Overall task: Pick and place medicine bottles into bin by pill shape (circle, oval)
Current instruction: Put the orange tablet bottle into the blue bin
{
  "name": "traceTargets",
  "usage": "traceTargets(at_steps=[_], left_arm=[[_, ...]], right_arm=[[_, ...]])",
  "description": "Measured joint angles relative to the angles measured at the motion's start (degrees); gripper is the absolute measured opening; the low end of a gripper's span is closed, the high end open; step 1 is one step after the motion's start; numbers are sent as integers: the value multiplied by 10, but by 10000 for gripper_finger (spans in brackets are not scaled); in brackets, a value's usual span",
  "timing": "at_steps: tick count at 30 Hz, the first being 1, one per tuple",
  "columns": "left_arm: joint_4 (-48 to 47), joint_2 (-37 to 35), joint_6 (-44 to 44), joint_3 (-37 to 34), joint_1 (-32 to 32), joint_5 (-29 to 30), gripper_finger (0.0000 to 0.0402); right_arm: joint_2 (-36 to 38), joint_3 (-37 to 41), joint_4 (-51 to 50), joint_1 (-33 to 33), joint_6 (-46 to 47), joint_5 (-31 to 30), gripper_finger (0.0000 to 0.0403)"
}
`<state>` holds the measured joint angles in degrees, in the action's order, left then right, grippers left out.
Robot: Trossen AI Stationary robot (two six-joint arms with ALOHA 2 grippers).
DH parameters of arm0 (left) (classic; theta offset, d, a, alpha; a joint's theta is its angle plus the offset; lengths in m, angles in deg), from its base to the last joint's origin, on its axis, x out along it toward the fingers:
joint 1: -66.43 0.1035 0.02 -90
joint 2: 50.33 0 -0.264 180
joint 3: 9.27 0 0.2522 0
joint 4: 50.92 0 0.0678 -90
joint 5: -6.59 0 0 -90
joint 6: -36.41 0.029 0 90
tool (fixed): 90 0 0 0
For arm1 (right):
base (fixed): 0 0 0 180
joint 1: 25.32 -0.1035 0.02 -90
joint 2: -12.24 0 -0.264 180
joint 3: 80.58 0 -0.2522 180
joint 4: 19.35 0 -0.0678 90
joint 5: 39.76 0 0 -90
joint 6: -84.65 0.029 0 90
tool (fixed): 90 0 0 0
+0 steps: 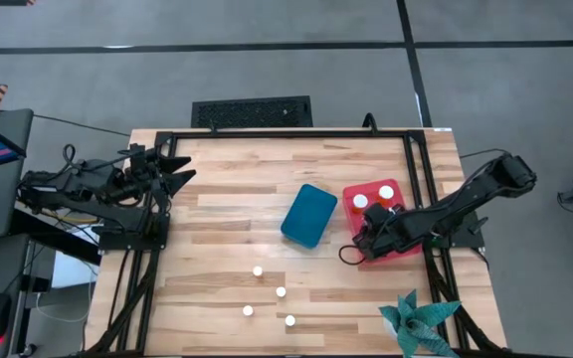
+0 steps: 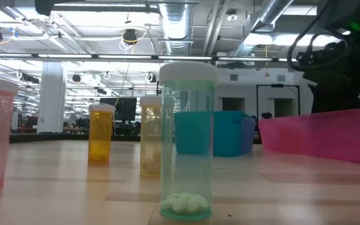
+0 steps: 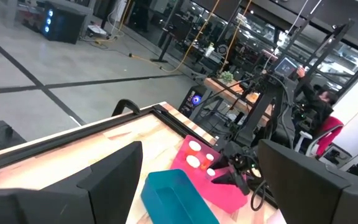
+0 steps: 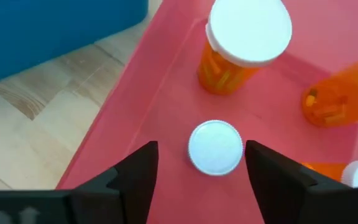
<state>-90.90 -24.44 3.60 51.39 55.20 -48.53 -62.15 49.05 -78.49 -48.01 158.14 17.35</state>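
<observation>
two dark, near-black jointed arms with black cable loops; right end effector (image 4: 201, 168) fingers apparently matte black.

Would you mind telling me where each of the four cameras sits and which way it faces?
High view: overhead, looking straight down on the table; both arms show, left gripper parked at the far left edge, right gripper over the red bin.
Low view: table height, looking level past the green bottle; an arm shows dark at upper right.
Left wrist view: looks across the table; own fingers show.
Right wrist view: looks down into the red bin at a small white-capped bottle between open fingers.
Shared: red bin, teal bin.
</observation>
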Motion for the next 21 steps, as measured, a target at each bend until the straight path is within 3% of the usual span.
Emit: traceTargets(at_steps=[9, 21], left_arm=[[0, 0, 0, 0, 0, 0, 312], [1, 0, 0, 0, 0, 0, 312]], right_arm=[[51, -46, -44, 1, -46, -1, 250], [95, -194, -78, 54, -230, -2, 250]])
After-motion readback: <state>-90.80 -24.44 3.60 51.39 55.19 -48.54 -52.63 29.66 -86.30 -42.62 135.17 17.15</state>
